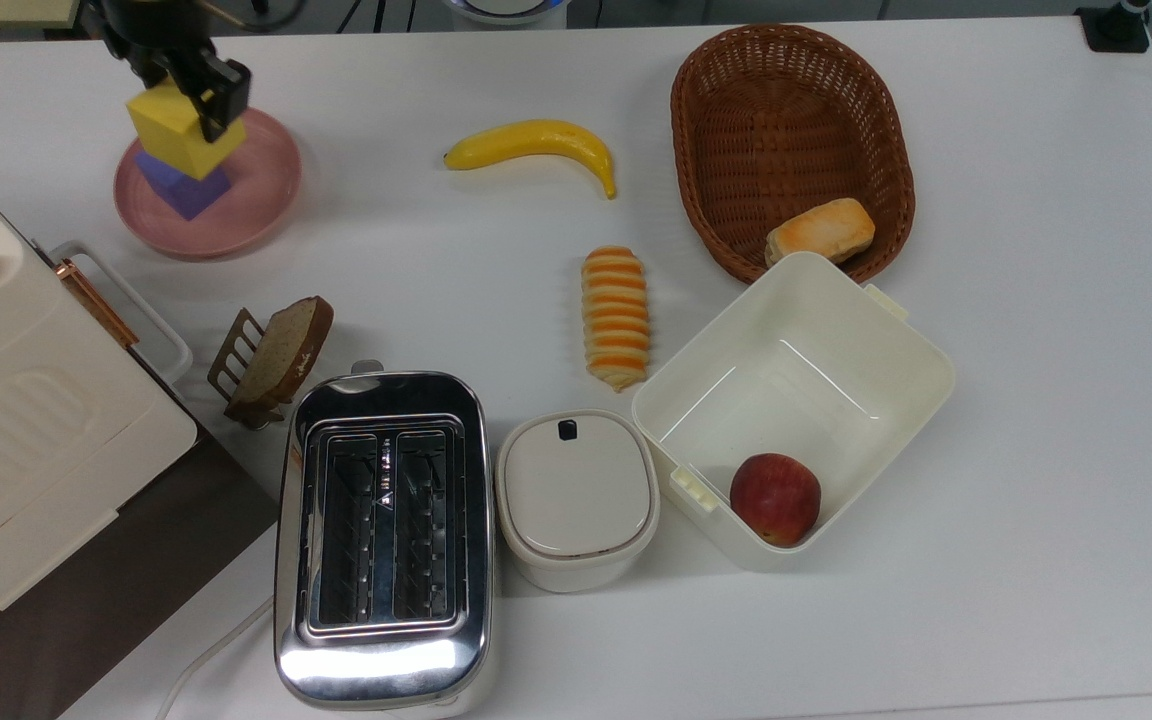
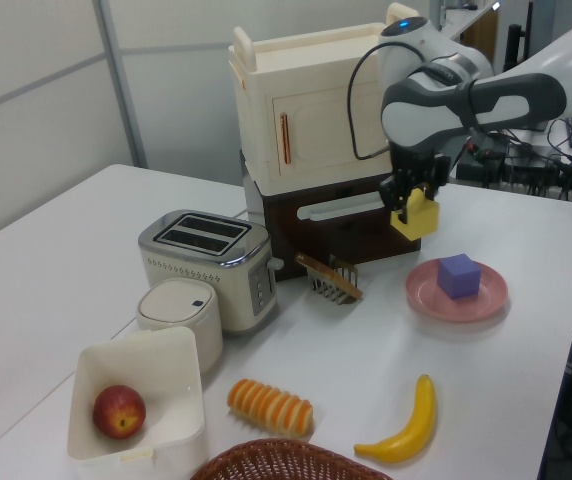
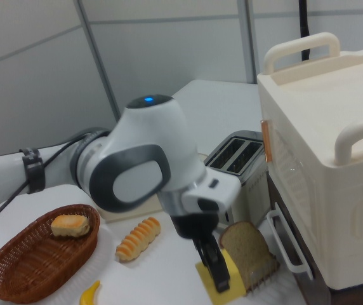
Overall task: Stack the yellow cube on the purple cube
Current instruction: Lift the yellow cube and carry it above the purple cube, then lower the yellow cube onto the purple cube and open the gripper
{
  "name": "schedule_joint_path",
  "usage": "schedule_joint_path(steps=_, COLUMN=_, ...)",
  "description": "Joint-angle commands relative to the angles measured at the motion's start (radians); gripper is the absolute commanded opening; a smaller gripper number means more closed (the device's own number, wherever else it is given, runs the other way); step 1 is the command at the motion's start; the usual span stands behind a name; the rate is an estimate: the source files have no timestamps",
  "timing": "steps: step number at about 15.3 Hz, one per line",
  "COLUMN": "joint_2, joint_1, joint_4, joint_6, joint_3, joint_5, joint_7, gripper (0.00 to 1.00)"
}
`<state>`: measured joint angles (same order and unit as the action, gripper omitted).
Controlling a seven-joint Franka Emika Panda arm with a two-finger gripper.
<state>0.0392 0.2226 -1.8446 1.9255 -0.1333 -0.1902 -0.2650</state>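
Observation:
My gripper (image 1: 181, 98) is shut on the yellow cube (image 1: 176, 135) and holds it in the air. In the top view the cube overlaps the purple cube (image 1: 188, 190), which sits on a pink plate (image 1: 261, 195). In the left view the yellow cube (image 2: 417, 217) hangs in my gripper (image 2: 413, 200), well above the purple cube (image 2: 458, 275) and towards the left view's left of it, clear of the pink plate (image 2: 426, 297). In the right view my gripper (image 3: 217, 273) grips the yellow cube (image 3: 234, 281) low in the frame.
A bread slice (image 1: 281, 350) in a rack and a chrome toaster (image 1: 381, 530) stand near the plate, beside a cream cabinet (image 1: 26, 430). A banana (image 1: 536, 145), a striped pastry (image 1: 616, 315), a wicker basket (image 1: 736, 100), a lidded pot (image 1: 576, 490) and a white box (image 1: 896, 340) with an apple (image 1: 774, 497) lie farther off.

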Motion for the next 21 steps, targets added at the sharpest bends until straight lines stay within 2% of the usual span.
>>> schedule_joint_path(steps=1, joint_2=-0.012, joint_1=-0.022, joint_4=-0.005, joint_6=-0.091, joint_3=-0.104, joint_5=0.072, joint_7=0.076, gripper=0.15)
schedule_joint_path(steps=3, joint_2=-0.013, joint_1=-0.022, joint_4=-0.002, joint_6=-0.103, joint_3=-0.144, joint_5=0.115, joint_7=0.171, gripper=0.15)
schedule_joint_path(steps=9, joint_2=0.004, joint_1=-0.014, joint_4=-0.005, joint_6=-0.086, joint_3=-0.206, joint_5=0.118, joint_7=0.24, gripper=0.15)
schedule_joint_path(steps=12, joint_2=0.034, joint_1=-0.011, joint_4=-0.005, joint_6=-0.073, joint_3=-0.204, joint_5=0.118, joint_7=0.247, gripper=0.15)
schedule_joint_path(steps=17, joint_2=0.094, joint_1=-0.012, joint_4=-0.031, joint_6=0.055, joint_3=-0.204, joint_5=0.118, joint_7=0.236, gripper=0.15)
schedule_joint_path(steps=21, joint_2=0.113, joint_1=-0.014, joint_4=-0.038, joint_6=0.07, joint_3=-0.203, joint_5=0.117, joint_7=0.237, gripper=0.15)
